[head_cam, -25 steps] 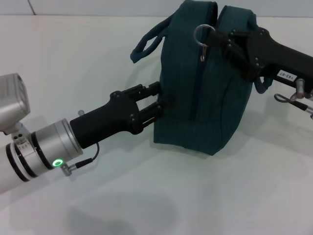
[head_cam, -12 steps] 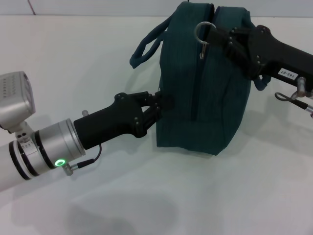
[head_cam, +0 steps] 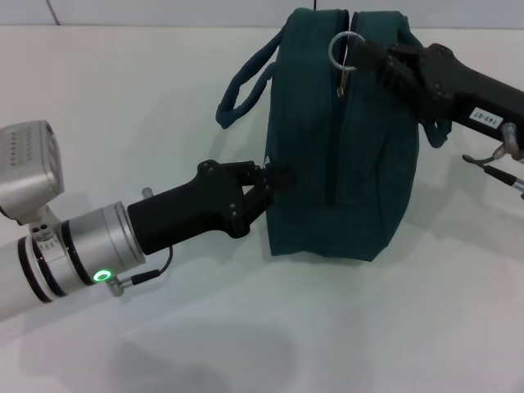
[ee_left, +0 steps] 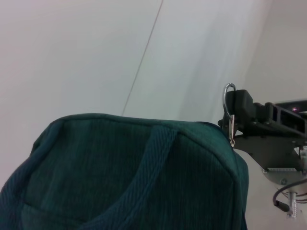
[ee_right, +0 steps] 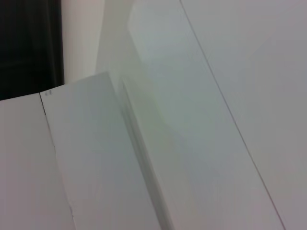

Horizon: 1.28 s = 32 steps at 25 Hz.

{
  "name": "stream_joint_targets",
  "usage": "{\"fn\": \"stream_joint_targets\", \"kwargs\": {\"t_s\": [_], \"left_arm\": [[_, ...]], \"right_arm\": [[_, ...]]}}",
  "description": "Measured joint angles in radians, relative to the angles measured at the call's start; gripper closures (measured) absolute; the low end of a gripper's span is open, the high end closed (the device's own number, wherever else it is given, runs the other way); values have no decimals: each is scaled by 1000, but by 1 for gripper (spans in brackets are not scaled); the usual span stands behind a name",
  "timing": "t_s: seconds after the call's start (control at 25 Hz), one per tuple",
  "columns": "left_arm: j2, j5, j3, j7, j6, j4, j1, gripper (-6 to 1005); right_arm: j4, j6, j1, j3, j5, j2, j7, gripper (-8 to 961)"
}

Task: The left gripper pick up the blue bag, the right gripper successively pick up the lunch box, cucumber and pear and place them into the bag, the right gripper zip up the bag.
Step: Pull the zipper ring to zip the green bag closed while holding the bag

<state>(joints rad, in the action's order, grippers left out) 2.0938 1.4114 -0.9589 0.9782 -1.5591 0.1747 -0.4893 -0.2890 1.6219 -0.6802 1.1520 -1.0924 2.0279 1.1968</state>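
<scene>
The blue bag [head_cam: 344,155] stands upright on the white table, and its zipper line runs down the side facing me. My right gripper [head_cam: 366,56] reaches in from the right at the bag's top and is shut on the metal ring pull [head_cam: 343,49]. That ring pull [ee_left: 229,112] also shows in the left wrist view, above the bag [ee_left: 120,177]. My left gripper [head_cam: 278,175] comes in from the lower left, its fingers drawn together on the bag's left side. The lunch box, cucumber and pear are out of view.
One loop handle [head_cam: 241,78] sticks out from the bag's left side over the white table [head_cam: 246,327]. A thin cable [head_cam: 491,170] hangs by the right arm. The right wrist view shows only pale wall panels.
The bag has barely moved. The left gripper's fingers have drawn together at the bag's side. The right gripper stayed shut on the ring pull.
</scene>
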Motion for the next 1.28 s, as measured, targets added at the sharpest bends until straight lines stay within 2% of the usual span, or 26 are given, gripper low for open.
{"fn": "stream_joint_targets", "kwargs": {"t_s": [0.52, 0.76, 1.28], "left_arm": [[-3, -2, -87, -16, -21, 3, 9, 927], [-9, 5, -182, -15, -67, 36, 30, 926], [-17, 129, -191, -7, -156, 54, 44, 926]], "right_arm": [[1, -3, 12, -7, 57, 0, 29, 950], [2, -34, 15, -8, 72, -3, 30, 950], [2, -119, 10, -8, 75, -2, 31, 950]]}}
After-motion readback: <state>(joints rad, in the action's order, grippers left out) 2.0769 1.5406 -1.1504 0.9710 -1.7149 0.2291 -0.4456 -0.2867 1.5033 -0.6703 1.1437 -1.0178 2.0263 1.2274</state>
